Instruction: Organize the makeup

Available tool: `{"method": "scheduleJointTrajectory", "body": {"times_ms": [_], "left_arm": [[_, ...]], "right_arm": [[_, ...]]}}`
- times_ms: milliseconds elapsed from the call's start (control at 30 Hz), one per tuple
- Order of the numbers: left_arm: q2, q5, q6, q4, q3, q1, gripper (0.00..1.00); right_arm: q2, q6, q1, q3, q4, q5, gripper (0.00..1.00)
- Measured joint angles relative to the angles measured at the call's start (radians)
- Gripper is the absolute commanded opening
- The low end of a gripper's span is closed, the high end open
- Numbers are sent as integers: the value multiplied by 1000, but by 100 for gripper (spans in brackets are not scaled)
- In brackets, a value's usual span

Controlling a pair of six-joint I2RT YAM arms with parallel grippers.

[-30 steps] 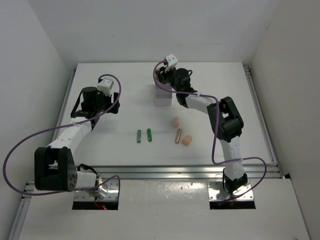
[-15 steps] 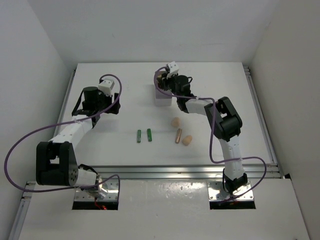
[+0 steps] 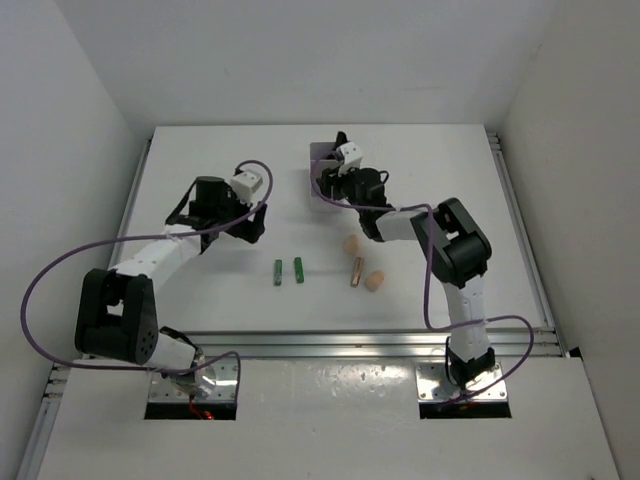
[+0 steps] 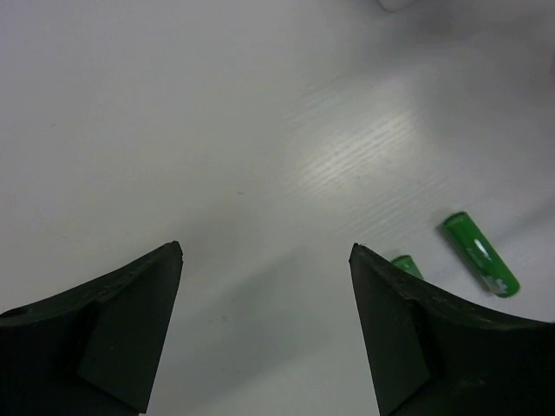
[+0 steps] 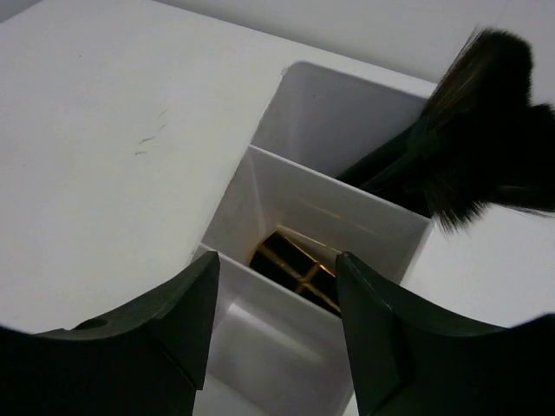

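Two green tubes (image 3: 278, 272) (image 3: 299, 269) lie side by side mid-table, with a rose-gold tube (image 3: 356, 271) and two peach sponges (image 3: 351, 243) (image 3: 374, 281) to their right. My left gripper (image 3: 258, 230) is open and empty, low over bare table up-left of the green tubes (image 4: 479, 254) (image 4: 405, 264). My right gripper (image 5: 277, 256) is open and empty just above the white box (image 5: 321, 208). A black-gold lipstick (image 5: 299, 269) lies in the box's middle compartment. Black brushes (image 5: 468, 147) stand in the far one. The near compartment holds nothing. I see no pencil.
The white box (image 3: 318, 158) stands at the back centre of the white table (image 3: 200, 150), mostly covered by my right gripper (image 3: 325, 190). White walls enclose the table on the left, back and right. A metal rail runs along the near edge.
My left gripper swung right and nearer, toward the green tubes. My right gripper shifted nearer and lower over the box.
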Motion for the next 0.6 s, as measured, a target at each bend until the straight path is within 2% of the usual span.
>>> {"method": "scheduleJointTrajectory", "body": {"times_ms": [133, 233, 333, 500, 600], "left_arm": [[33, 12, 12, -53, 13, -75, 84], [58, 13, 11, -91, 21, -119, 80], [94, 13, 1, -122, 43, -156, 74], [185, 10, -35, -149, 88, -207, 74], [260, -1, -61, -196, 132, -222, 70]], "right_arm": [[-84, -19, 12, -67, 8, 0, 67], [-178, -39, 24, -118, 19, 3, 70], [-288, -54, 30, -179, 22, 14, 70], [-483, -98, 32, -323, -6, 33, 71], [-586, -124, 32, -441, -20, 62, 71]]}}
